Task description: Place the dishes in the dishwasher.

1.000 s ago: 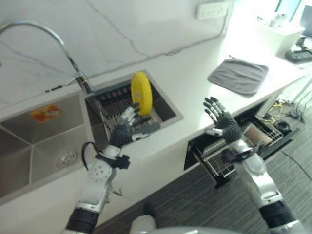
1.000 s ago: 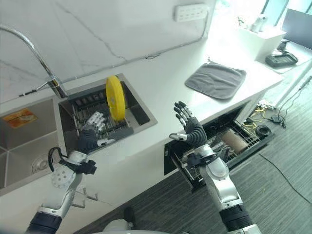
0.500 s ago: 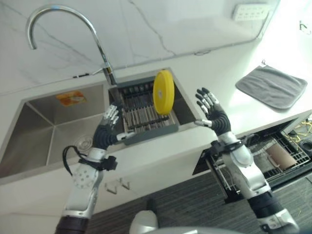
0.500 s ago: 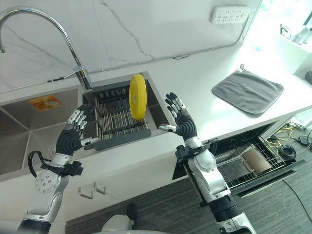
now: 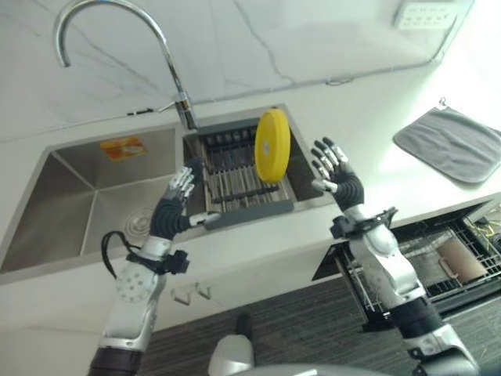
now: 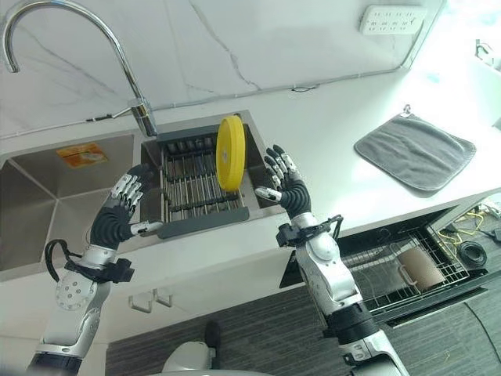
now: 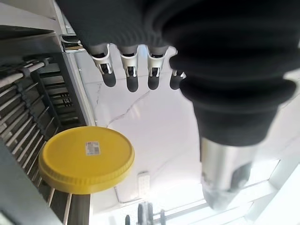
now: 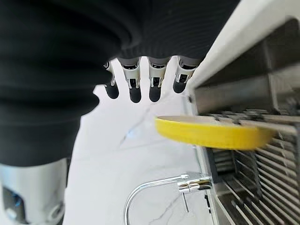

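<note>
A yellow plate (image 5: pixel 272 146) stands on edge in the dark drying rack (image 5: pixel 235 176) set in the right sink basin. My left hand (image 5: pixel 174 207) hovers open at the rack's front left corner, fingers straight, holding nothing. On the plate's right my right hand (image 5: pixel 338 176) is raised open above the counter edge, a short gap from the plate. The left wrist view shows the yellow plate (image 7: pixel 86 159) past straight fingers (image 7: pixel 133 77). In the right wrist view the plate (image 8: pixel 213 132) lies edge-on past straight fingers (image 8: pixel 135 86). The dishwasher's lower rack (image 5: pixel 438 262) is pulled out at the lower right.
A tall curved faucet (image 5: pixel 117 47) rises behind the sinks. The left sink basin (image 5: pixel 94 204) has a drain and an orange sticker. A grey cloth (image 5: pixel 452 143) lies on the white counter at the right. A brown cylindrical object (image 5: pixel 458 259) lies in the pulled-out rack.
The camera has swung left, bringing the sink to the middle. My right hand has come closer to the yellow plate. My left hand has moved left, away from the plate.
</note>
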`<state>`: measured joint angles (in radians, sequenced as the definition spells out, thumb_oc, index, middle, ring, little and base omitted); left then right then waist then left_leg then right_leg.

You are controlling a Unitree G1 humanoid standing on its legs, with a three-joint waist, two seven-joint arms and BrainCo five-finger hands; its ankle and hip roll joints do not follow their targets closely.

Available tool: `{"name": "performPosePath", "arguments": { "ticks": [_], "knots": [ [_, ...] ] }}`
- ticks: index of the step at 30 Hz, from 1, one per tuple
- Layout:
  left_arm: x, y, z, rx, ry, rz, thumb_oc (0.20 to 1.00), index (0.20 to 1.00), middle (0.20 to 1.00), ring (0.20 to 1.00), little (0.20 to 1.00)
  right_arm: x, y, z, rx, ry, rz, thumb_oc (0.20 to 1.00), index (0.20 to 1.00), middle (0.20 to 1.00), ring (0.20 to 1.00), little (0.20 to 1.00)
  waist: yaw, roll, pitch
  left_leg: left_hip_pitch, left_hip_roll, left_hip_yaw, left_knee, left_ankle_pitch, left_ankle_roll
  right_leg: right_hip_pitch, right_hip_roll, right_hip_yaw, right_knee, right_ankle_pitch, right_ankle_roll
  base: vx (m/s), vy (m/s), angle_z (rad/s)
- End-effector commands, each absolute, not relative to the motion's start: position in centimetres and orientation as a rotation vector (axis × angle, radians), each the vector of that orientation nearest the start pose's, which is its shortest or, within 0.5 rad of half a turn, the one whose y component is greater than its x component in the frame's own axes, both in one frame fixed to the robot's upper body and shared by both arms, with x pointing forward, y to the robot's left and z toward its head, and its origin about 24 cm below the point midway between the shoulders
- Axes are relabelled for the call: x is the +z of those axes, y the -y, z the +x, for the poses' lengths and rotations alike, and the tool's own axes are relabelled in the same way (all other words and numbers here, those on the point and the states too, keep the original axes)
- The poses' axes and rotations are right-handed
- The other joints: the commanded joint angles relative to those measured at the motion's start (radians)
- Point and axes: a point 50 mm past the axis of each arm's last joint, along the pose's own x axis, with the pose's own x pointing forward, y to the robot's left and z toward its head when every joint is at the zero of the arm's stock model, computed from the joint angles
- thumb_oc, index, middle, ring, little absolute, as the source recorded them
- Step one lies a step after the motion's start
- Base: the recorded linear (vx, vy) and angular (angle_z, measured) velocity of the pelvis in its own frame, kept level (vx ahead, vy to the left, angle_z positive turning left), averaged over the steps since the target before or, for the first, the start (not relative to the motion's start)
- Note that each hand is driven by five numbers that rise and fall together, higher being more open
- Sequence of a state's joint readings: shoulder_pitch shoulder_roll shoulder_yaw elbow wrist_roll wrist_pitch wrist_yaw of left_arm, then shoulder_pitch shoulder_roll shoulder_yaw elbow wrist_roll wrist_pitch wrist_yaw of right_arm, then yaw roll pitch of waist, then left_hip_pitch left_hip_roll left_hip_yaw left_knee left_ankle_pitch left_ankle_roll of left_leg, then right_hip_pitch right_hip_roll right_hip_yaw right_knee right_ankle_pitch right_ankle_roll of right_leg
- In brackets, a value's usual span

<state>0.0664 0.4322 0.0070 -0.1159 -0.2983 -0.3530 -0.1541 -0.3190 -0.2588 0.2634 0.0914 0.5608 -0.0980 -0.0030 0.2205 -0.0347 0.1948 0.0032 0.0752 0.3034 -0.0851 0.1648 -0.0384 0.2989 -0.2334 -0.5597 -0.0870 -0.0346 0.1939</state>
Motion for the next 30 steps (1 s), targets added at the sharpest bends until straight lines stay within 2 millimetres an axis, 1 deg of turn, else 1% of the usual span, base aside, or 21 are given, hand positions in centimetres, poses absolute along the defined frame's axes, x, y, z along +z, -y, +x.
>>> {"name": "performPosePath", "arguments": {
  "ticks": [1,4,7,8,9,10,15,21,30],
  "knots": [
    [13.0,-21.1,23.6,-0.245,0.52,0.192,1.0,1.0,1.0,1.0,1.0,14.6,12.7,30.9,0.312,0.377,0.253,1.0,1.0,1.0,1.0,1.0,0.036,0.044,-0.032,0.056,0.029,-0.062,0.0,-0.126,-0.033,-0.013,0.059,-0.011,0.062,-0.043,-0.073,0.11,0.003,0.21],
    [13.0,-20.9,23.6,-0.271,0.516,0.202,1.0,1.0,1.0,1.0,1.0,15.0,13.2,31.7,0.296,0.358,0.232,1.0,1.0,1.0,1.0,1.0,0.043,0.043,-0.028,0.058,0.027,-0.078,0.0,-0.13,-0.034,-0.016,0.057,-0.008,0.065,-0.045,-0.072,0.08,0.019,0.09],
    [13.1,-20.7,23.7,-0.287,0.521,0.204,1.0,1.0,1.0,1.0,1.0,14.9,13.4,32.1,0.298,0.329,0.247,1.0,1.0,1.0,1.0,1.0,0.05,0.043,-0.025,0.054,0.026,-0.084,0.0,-0.129,-0.033,-0.016,0.055,-0.012,0.066,-0.045,-0.072,0.03,0.01,0.01],
    [13.1,-20.7,23.7,-0.294,0.522,0.206,1.0,1.0,1.0,1.0,1.0,14.6,13.3,32.2,0.306,0.305,0.289,1.0,1.0,1.0,1.0,1.0,0.053,0.043,-0.023,0.053,0.025,-0.086,0.0,-0.128,-0.033,-0.016,0.054,-0.014,0.067,-0.043,-0.071,0.03,0.015,0.02],
    [13.0,-20.5,23.9,-0.306,0.518,0.213,1.0,1.0,1.0,1.0,1.0,13.9,13.2,32.4,0.313,0.26,0.389,1.0,1.0,1.0,1.0,1.0,0.056,0.043,-0.021,0.056,0.024,-0.088,-0.001,-0.128,-0.032,-0.014,0.052,-0.019,0.068,-0.041,-0.07,0.04,0.016,0.02],
    [13.0,-20.5,24.0,-0.312,0.515,0.219,1.0,1.0,1.0,1.0,1.0,13.8,13.2,32.5,0.303,0.261,0.397,1.0,1.0,1.0,1.0,1.0,0.058,0.044,-0.02,0.058,0.023,-0.089,-0.001,-0.129,-0.032,-0.011,0.051,-0.021,0.067,-0.04,-0.07,0.05,0.02,0.02],
    [12.7,-20.2,24.1,-0.33,0.499,0.229,1.0,1.0,1.0,1.0,1.0,13.9,13.4,32.6,0.272,0.282,0.381,1.0,1.0,1.0,1.0,1.0,0.062,0.046,-0.02,0.061,0.019,-0.091,-0.002,-0.132,-0.027,-0.012,0.044,-0.026,0.069,-0.032,-0.066,0.03,0.018,0.07],
    [12.8,-20.2,24.2,-0.343,0.503,0.23,1.0,1.0,1.0,1.0,1.0,14.8,14.3,32.7,0.219,0.331,0.368,1.0,1.0,1.0,1.0,1.0,0.065,0.048,-0.017,0.058,0.015,-0.091,-0.002,-0.134,-0.023,-0.013,0.036,-0.035,0.072,-0.027,-0.061,0.0,0.003,0.08],
    [12.6,-20.0,24.3,-0.358,0.488,0.226,1.0,1.0,1.0,1.0,1.0,14.5,14.6,33.2,0.192,0.301,0.362,1.0,1.0,1.0,1.0,1.0,0.068,0.051,-0.019,0.052,0.018,-0.088,-0.002,-0.128,-0.027,-0.005,0.036,-0.043,0.063,-0.023,-0.06,0.0,0.0,0.0]
  ]
}}
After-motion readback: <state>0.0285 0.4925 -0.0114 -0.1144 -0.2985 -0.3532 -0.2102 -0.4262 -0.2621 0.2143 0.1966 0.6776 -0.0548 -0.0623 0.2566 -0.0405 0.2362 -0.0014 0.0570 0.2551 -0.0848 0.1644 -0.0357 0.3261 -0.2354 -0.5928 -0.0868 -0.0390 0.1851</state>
